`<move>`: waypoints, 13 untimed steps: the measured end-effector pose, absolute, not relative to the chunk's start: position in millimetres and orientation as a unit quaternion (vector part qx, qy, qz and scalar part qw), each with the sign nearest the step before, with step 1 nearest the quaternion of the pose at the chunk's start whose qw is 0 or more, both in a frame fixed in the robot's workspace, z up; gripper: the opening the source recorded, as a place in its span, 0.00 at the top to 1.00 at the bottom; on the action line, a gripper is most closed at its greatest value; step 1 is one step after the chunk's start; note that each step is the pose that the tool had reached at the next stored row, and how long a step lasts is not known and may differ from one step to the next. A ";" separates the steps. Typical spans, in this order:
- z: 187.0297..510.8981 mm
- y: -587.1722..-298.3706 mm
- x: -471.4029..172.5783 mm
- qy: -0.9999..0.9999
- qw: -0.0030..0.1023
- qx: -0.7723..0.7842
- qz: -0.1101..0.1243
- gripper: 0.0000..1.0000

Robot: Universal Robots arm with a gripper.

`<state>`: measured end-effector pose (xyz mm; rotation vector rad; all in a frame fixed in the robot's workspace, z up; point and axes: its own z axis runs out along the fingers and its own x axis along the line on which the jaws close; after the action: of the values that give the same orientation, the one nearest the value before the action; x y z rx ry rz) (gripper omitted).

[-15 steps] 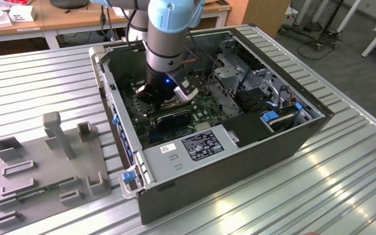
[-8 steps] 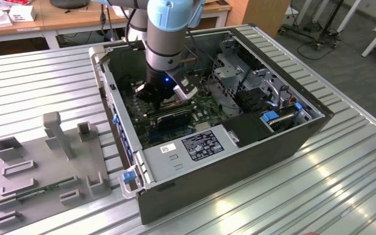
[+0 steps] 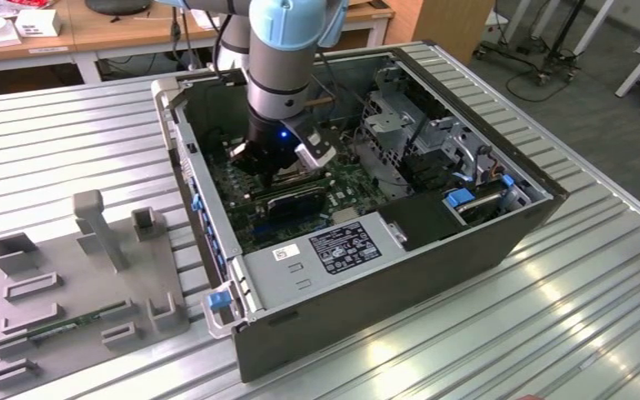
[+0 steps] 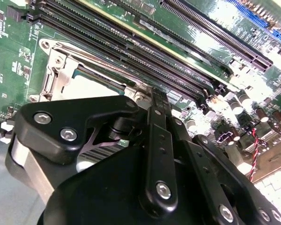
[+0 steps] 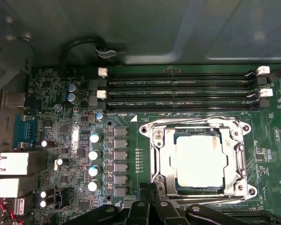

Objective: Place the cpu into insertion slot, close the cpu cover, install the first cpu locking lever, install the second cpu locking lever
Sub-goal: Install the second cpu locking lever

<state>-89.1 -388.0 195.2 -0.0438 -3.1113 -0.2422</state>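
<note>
A: Status of the cpu (image 5: 199,161)?

B: Seated in the insertion slot (image 5: 166,154), cpu cover (image 5: 239,161) lying over it. The gripper (image 4: 154,101) hovers at the socket's edge; its jaws are shut on nothing.

A: Hazards?

B: A lever catching unevenly may skew the cover. The memory slots (image 5: 178,89) crowd the far side, capacitors (image 5: 94,161) the left.
</note>
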 end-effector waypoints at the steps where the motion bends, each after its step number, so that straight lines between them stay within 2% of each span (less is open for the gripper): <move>1: 195.2 -387.5 -89.1 -0.997 0.010 -0.014 -0.077 0.89; 13: 198.9 -384.3 -89.3 -0.997 0.010 -0.014 -0.070 0.89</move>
<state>-89.3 -384.3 198.9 -0.0441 -3.1134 -0.2195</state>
